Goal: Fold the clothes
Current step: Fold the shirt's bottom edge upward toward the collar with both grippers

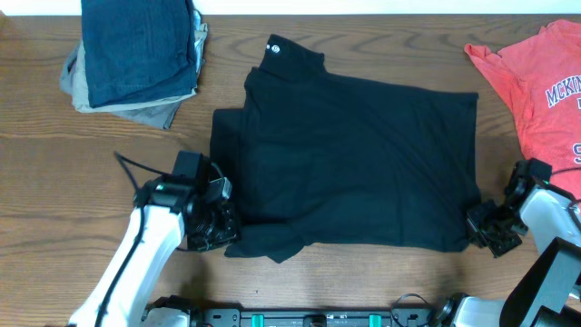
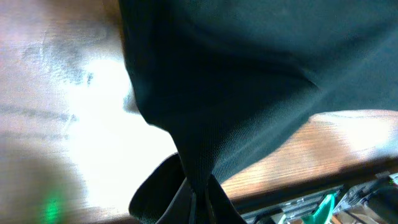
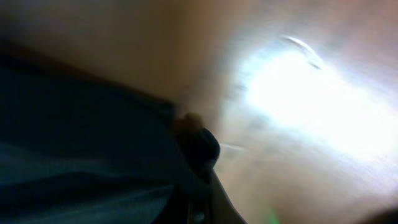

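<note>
From my overhead view, the only writing I can read is the navy lettering (image 1: 565,94) across the chest of the coral-red T-shirt (image 1: 531,86) at the right edge of the table. It spells "MCKIN" in arched block capitals before the frame cuts it off. Lower down I see one more navy letter, perhaps an "S". The black T-shirt (image 1: 363,154) carries a small round white mark (image 1: 275,48) on its sleeve, too small to read.

Overhead sharp, evenly lit; right wrist view blurred, table (image 3: 311,106) glare.
</note>
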You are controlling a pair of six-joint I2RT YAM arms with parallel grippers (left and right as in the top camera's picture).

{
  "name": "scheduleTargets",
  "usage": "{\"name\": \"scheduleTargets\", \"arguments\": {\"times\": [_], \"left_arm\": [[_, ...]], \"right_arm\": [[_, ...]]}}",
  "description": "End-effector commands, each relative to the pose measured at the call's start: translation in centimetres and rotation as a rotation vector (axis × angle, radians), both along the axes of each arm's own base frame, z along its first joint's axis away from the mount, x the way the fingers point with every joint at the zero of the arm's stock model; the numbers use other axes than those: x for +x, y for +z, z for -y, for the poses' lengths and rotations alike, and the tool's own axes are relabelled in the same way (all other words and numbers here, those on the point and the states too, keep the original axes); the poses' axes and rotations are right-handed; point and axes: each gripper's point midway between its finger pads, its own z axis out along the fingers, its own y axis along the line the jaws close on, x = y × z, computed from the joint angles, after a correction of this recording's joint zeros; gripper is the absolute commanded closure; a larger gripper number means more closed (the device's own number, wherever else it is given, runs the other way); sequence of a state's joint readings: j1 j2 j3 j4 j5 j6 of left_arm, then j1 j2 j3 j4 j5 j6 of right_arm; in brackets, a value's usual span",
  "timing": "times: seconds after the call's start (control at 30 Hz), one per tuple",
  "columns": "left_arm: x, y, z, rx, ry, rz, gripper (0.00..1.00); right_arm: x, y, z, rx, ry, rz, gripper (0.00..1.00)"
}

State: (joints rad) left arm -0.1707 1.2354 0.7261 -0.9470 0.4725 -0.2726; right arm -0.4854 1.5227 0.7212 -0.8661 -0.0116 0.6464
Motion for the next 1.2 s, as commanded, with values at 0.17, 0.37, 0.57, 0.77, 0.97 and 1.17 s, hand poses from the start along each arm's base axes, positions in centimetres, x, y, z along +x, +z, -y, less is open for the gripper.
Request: {"name": "scheduleTargets", "arguments": {"times": [0.17, 0.37, 0.57, 0.77, 0.97, 1.17], "left_arm": [[-0.3, 4.6, 0.1, -0.031, 0.015, 0.121, 0.94], [1.1, 5.9, 0.5, -0.057, 0.016, 0.203, 0.94], [5.4, 7.4, 1.2, -0.09, 0.017, 0.4, 0.94], [9.2, 9.4, 1.3, -0.091, 0.027, 0.587, 0.94], [12.3, 9.7, -0.9, 0.04, 0.11, 0.693, 0.94], [15.2, 9.4, -0.6, 0.043, 0.12, 0.746, 0.94]], "right_arm": [[-0.7, 3.8, 2.1, -0.031, 0.014, 0.026, 0.99], [-1.0, 4.6, 1.6, -0.023, 0.033, 0.042, 0.99], [1.6, 4.9, 0.9, 0.03, 0.03, 0.169, 0.99], [3.8, 5.2, 1.3, 0.02, 0.037, 0.263, 0.98], [6.2, 5.6, 2.6, -0.04, 0.041, 0.36, 0.98], [9.3, 6.6, 3.3, -0.089, 0.073, 0.484, 0.98]]}}
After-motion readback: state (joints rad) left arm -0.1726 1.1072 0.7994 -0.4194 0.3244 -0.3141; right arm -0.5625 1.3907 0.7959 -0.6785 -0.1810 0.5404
